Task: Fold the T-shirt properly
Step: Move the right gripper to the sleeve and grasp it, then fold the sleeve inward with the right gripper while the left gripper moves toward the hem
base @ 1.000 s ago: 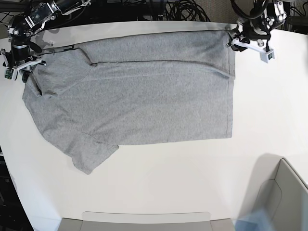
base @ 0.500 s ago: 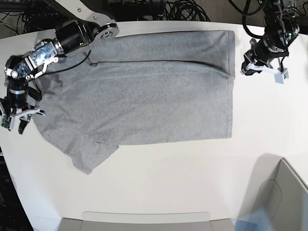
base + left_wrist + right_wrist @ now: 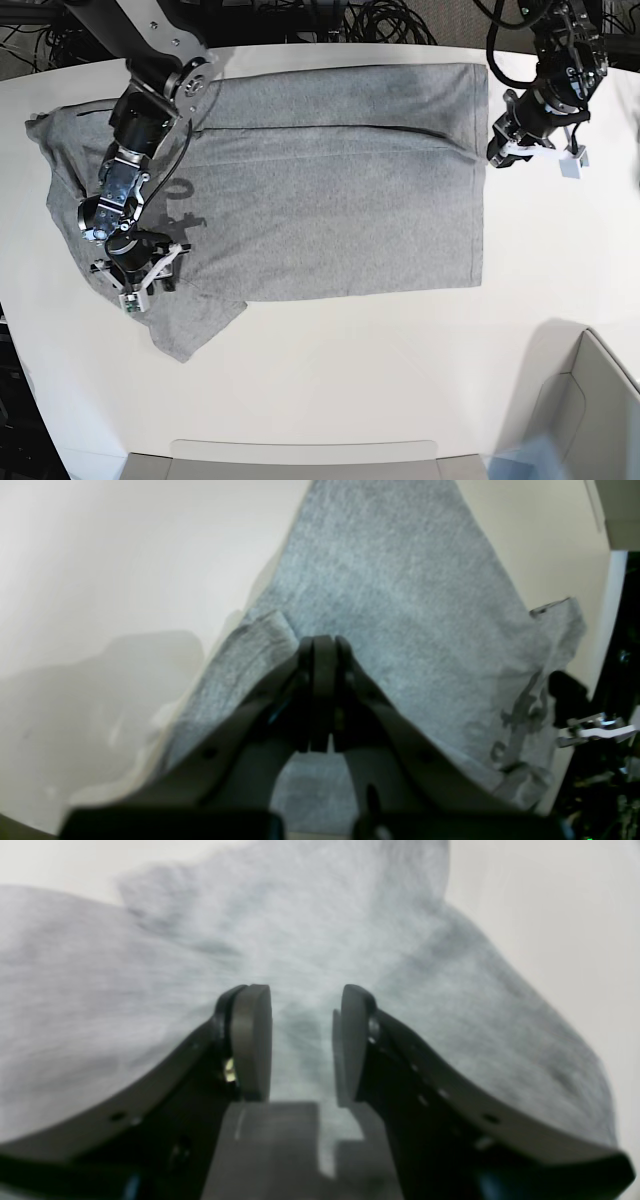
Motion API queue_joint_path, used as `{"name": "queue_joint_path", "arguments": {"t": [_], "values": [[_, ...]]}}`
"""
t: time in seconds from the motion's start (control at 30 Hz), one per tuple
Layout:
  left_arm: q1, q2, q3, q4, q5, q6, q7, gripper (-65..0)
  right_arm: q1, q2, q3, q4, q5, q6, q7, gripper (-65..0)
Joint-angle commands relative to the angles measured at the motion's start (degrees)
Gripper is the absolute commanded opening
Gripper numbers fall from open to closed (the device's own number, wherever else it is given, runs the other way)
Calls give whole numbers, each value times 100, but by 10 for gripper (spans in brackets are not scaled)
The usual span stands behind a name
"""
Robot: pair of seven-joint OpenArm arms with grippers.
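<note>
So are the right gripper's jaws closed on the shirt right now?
No, the right gripper stands open over the T-shirt, with grey cloth visible through the gap between its jaws.

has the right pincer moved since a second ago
Yes. In the base view the right pincer went from the table's far left corner down over the T-shirt's lower sleeve.

A grey T-shirt [image 3: 330,190] is partly folded on the white table [image 3: 400,370] (toward twelve o'clock, plain side up).
</note>
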State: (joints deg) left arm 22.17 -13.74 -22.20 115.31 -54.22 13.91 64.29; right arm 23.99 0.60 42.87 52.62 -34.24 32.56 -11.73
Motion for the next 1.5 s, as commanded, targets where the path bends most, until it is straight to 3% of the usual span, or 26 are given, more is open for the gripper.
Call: {"name": "queue_joint_path", "arguments": {"t": [0.0, 0.13, 0.27, 0.43, 0.47, 0.57, 0.67, 0.77, 0.87, 1.1, 1.17, 1.3, 1.47], "values": [[-15, -20, -27, 87, -86, 29, -16, -650, 296, 182, -45, -80, 237, -245, 140, -413], [-15, 7, -27, 78, -77, 37, -16, -650, 480, 762, -54, -932, 738, -1018, 148, -413], [-24, 15, -27, 78, -77, 37, -42, -650, 507, 1193, -186, -1653, 765, -1062, 148, -413], [-77, 15, -35, 78, -77, 46, -60, -650, -153, 1272, -854, -1583, 765, -1045, 131, -413], [-138, 15, -27, 78, -77, 46, -51, -650, -364, 1254, -872, -1302, 765, -930, 131, -413], [-226, 15, -27, -10, -77, 46, -25, -650, -1164, 1149, -793, -273, 817, -69, 122, -413], [-288, 15, -27, -89, -77, 46, -34, -650, -1770, 762, -256, 887, 861, 687, 113, -413], [-499, 15, -18, -186, -77, 46, -16, -650, -1990, 437, 201, 1749, 844, 744, 113, -413], [-595, 24, -18, -291, -104, 46, -16, -650, -1902, 349, 289, 2197, 861, 744, 131, -413], [-631, 24, -18, -326, -104, 46, -16, -650, -970, 85, 297, 2830, 835, 744, 25, -409], [-631, 24, -18, -326, -104, 37, -16, -650, -689, 155, 86, 2778, 747, 744, -511, -394], [-631, 15, -18, -326, -86, 11, -16, -650, -109, 489, -300, 2364, 852, 744, -1812, -302], [-622, 15, -18, -335, -104, 11, -16, -650, 252, 841, -300, 1239, 1512, 744, -2032, -291]]}}
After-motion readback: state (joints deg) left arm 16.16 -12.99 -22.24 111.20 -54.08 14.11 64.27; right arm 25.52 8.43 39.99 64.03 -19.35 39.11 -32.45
